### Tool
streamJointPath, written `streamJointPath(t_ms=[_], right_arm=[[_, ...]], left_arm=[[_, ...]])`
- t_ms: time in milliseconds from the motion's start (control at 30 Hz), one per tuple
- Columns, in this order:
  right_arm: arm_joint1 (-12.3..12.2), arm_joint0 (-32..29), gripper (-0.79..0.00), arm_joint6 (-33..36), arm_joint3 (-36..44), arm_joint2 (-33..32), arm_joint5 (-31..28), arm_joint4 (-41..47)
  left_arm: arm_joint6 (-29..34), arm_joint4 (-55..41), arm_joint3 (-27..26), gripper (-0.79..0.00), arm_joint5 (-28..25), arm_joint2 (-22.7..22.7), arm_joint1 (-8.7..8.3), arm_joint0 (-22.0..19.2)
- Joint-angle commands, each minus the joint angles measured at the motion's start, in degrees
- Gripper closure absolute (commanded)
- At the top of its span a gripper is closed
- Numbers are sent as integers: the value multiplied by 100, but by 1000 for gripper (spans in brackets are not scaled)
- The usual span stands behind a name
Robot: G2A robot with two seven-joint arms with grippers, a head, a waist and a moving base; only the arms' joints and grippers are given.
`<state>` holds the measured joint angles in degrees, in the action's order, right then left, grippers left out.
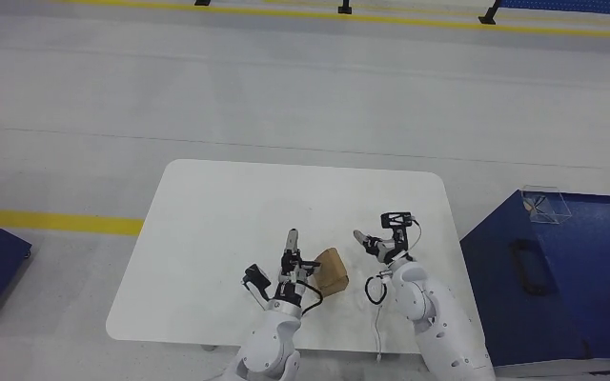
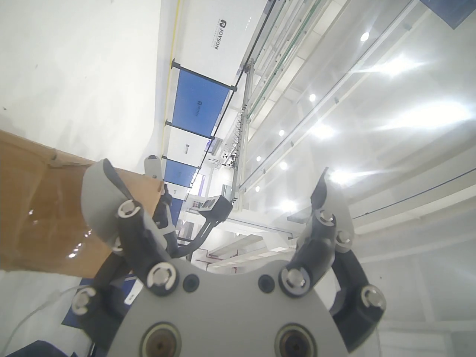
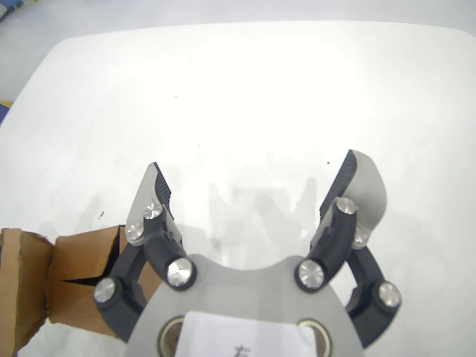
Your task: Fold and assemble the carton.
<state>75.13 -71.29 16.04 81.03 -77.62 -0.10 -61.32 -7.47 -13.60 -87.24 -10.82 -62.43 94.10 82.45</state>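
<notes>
You have the carton (image 1: 331,270) near the front of the white table (image 1: 238,210), between both arms, prob. so each can reach a flap. L gripper (image 2: 215,174) is spread, one finger beside the carton wall (contact: cannot tell). R gripper (image 3: 253,161) is spread too, holding nothing. Around is a pale floor (image 1: 286,95) w/ yellow lines (image 1: 67,222).

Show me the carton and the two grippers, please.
carton (image 1: 333,270), top view, its brown side.
left gripper (image 2: 215,172), left wrist view, midway between its fingertips.
right gripper (image 3: 252,161), right wrist view, midway between its fingertips.
</notes>
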Motion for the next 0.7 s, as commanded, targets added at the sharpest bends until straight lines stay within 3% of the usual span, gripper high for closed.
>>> streamJointPath(t_ms=[0,67,367,500,667], right_arm=[[-9,-97,-785,46,156,-90,-175,268],[-9,-97,-785,46,156,-90,-175,268],[-9,-207,-785,-166,333,-57,-261,227],[-18,-436,-785,-318,554,-67,-374,282],[-19,-503,-785,-292,603,-3,-356,198]], left_arm=[[209,265,-476,-785,203,-121,-71,311],[572,646,-774,-785,461,-217,-150,520],[712,587,-728,-785,591,-218,-158,505],[1742,1151,-750,-785,1369,-370,-284,259],[2886,3055,-668,-785,3069,-378,-493,-140]])
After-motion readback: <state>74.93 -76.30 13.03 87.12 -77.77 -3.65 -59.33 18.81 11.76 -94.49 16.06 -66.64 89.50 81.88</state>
